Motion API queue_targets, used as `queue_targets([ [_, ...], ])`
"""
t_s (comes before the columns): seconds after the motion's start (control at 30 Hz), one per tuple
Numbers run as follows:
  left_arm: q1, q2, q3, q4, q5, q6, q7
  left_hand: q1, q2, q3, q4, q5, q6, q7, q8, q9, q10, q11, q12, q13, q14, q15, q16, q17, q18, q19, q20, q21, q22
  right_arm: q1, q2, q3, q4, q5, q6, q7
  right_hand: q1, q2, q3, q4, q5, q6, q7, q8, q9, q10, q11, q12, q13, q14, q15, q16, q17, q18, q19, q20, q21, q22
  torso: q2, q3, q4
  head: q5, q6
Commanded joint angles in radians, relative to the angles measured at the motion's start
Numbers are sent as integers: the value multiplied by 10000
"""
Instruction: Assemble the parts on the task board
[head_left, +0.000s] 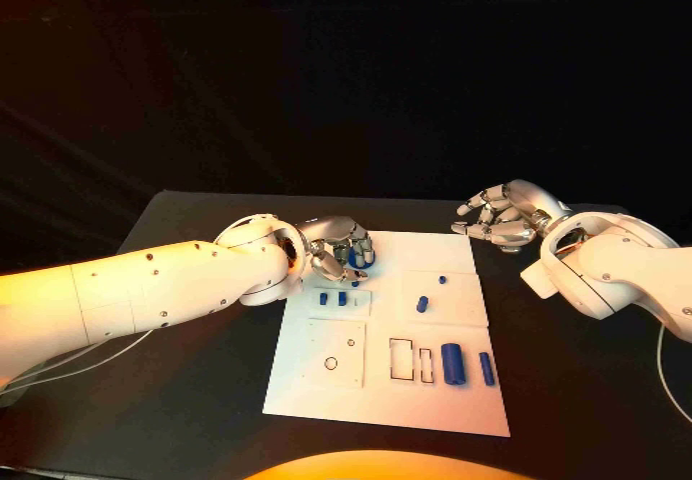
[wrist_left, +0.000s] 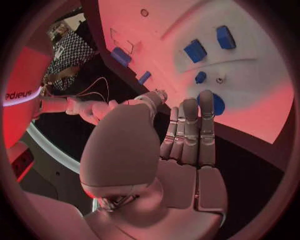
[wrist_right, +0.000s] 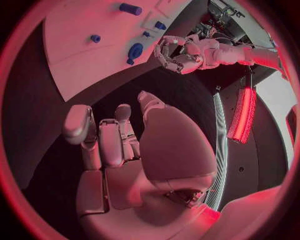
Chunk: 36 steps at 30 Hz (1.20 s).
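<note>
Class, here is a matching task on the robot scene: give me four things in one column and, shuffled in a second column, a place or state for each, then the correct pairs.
Things
1. left hand
2. right hand
3. long blue part
4. task board

Places or states
A. lies on the black table, beneath the parts
B. over the far left corner of the board, at a round blue part
C. off the board, above the table beside its far right corner
D. lies beside the rectangular slots near the board's right edge

Pairs: 1-B, 2-C, 3-D, 4-A
</note>
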<state>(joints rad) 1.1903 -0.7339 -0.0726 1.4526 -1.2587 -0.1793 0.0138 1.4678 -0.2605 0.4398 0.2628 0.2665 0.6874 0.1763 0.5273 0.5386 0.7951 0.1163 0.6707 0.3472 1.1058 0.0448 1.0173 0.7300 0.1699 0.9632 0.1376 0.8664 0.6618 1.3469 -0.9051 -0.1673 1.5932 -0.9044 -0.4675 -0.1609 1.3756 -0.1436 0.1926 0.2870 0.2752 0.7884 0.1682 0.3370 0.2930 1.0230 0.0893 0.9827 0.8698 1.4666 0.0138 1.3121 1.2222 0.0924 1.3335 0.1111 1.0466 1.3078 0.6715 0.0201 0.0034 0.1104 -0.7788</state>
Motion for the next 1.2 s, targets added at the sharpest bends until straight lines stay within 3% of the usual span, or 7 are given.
queue_targets([
  [0.03,-45,134,-24,-140,-2037,132,258,-31,-108,-80,17,-63,88,-22,-52,-95,-74,-13,-63,-75,-5,-6,122,3,135,32,44,-33,6,-17,18,-3,-17,68,-144,349,-23,-105,63,3,47,29,2,45,-12,-170,-69,-91,-113,0,-89,-68,-40,144,-61,-7,-88,73,0,2,-18,19,-9],
  [0.3,-149,394,-58,-437,-2957,687,-45,24,-111,-221,30,-55,209,-61,-197,-407,-248,17,-255,-331,114,21,519,210,129,74,57,31,74,-29,23,-6,-23,74,-165,375,-42,-146,165,5,59,-7,1,89,-29,-368,-71,-438,-548,-86,-94,-379,-340,223,-217,-15,-604,-192,8,4,-19,17,-23],
  [0.6,-184,577,-63,-766,-3258,982,-164,183,-48,-256,-6,-29,414,-44,-352,-724,-216,36,-349,-560,556,36,1305,881,130,149,67,247,248,-32,6,-7,-10,74,-151,349,-97,-214,362,7,57,-111,15,157,-67,-547,-59,-884,-1090,-197,-88,-823,-682,304,-355,-16,-1271,-545,0,7,-14,-7,-52],
  [0.9,-188,670,-62,-934,-3349,1318,-259,351,48,-112,-62,-4,706,-84,-470,-1008,-26,18,-372,-757,893,25,2002,1392,8,568,66,1032,1121,-33,0,-7,13,75,-160,357,-97,-217,394,4,60,-125,16,167,-72,-545,-59,-924,-1148,-200,-89,-854,-693,305,-348,-17,-1306,-566,4,5,-8,-22,-71],
  [1.2,-190,737,-62,-1016,-3367,1154,-283,468,99,436,-214,-9,1054,-129,-634,-1300,440,-75,-380,-970,1296,-55,2673,1929,-135,1015,-2,1936,2132,-33,6,-7,33,75,-169,363,-98,-215,404,6,61,-128,18,169,-74,-543,-59,-934,-1164,-206,-89,-880,-718,310,-355,-18,-1339,-583,9,8,-7,-37,-98],
])
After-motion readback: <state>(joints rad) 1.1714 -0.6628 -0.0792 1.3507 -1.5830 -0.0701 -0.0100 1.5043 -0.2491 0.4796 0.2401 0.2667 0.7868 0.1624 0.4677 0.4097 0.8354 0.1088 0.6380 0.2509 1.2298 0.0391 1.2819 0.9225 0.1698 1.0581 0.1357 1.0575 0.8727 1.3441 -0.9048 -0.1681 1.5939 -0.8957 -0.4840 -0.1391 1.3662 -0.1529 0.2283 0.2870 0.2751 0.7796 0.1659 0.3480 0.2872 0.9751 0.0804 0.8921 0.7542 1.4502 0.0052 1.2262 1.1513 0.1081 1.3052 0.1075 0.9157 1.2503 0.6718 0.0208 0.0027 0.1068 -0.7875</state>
